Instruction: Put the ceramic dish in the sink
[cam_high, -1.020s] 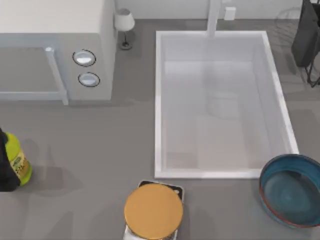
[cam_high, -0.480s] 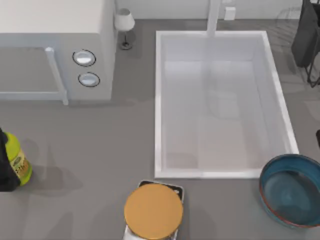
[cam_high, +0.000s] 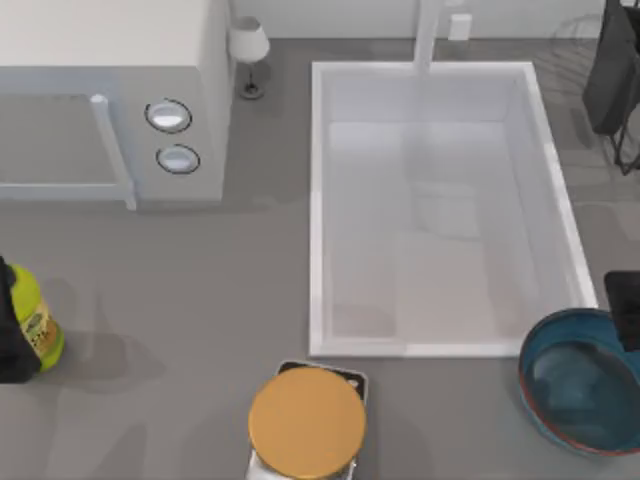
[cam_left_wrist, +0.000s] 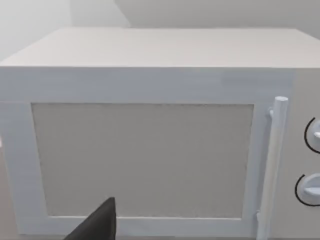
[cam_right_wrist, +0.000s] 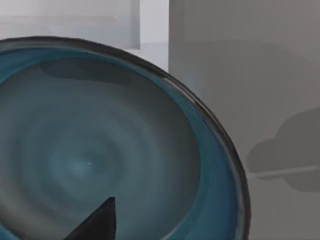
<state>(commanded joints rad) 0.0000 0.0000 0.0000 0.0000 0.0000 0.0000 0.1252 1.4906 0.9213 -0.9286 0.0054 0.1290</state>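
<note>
The ceramic dish (cam_high: 580, 385) is a glossy teal-blue bowl with a reddish rim. It stands on the table at the front right, just past the near right corner of the sink (cam_high: 316, 200). The sink is a white rectangular basin with a faucet post (cam_high: 428, 35) at its back. My right gripper (cam_high: 626, 308) comes in at the right edge as a dark shape over the dish's far right rim. In the right wrist view the dish (cam_right_wrist: 100, 150) lies close below, with a dark tip of the gripper (cam_right_wrist: 97, 222) over its inside. My left gripper (cam_left_wrist: 97, 225) hangs parked, facing the microwave-like box.
A white microwave-like box (cam_high: 110, 100) with two knobs stands at the back left, a small lamp (cam_high: 248, 45) beside it. An orange disc on a steel base (cam_high: 306, 420) sits at the front middle. A yellow-green bottle (cam_high: 35, 325) is at the left edge, a dark object (cam_high: 615, 70) at the back right.
My right gripper has come into the top view from the right edge and now hangs over the dish's far rim. The dish and everything else have stayed put.
</note>
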